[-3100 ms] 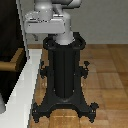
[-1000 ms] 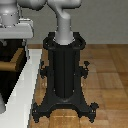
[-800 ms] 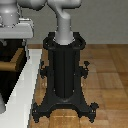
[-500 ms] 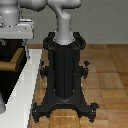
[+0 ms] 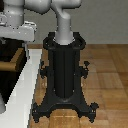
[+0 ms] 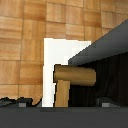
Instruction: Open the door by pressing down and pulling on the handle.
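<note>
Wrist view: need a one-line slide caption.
Wrist camera looks down on the tan handle projecting from the dark door, white frame and wood floor behind.

no readable text or markings anywhere

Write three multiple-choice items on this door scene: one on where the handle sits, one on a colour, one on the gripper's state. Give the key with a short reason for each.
1. In the exterior view, the handle shows at:
A. that view's left edge
B. that view's right edge
C. on the robot's black pedestal

2. The frame behind the handle is:
A. red
B. white
C. green

3. The gripper is:
A. shut on the handle
B. clearly open, well away from the door
C. impossible to judge here

Key:
1 A, a tan bar shows at the left edge against the dark panel.
2 B, a white surface lies behind the lever in the wrist view.
3 C, only dark finger stubs show at the picture's edge.
</note>
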{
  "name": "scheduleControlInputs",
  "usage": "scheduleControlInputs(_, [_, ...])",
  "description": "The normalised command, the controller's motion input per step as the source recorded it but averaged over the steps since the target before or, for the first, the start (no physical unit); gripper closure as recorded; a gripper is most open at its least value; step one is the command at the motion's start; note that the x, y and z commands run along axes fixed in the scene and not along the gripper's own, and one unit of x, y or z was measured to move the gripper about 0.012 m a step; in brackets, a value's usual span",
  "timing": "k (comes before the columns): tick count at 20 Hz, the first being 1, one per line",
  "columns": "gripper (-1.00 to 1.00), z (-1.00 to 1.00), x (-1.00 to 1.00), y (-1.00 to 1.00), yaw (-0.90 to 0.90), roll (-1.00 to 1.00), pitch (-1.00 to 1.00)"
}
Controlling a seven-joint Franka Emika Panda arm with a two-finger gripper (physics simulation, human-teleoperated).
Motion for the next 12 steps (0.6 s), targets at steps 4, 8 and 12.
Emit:
scheduleControlInputs(4, [-1.0,0.0,0.0,0.0,0.0,0.0,0.0])
scheduleControlInputs(8, [-1.0,0.0,0.0,0.0,0.0,0.0,0.0])
scheduleControlInputs(12, [-1.0,0.0,0.0,0.0,0.0,0.0,0.0])
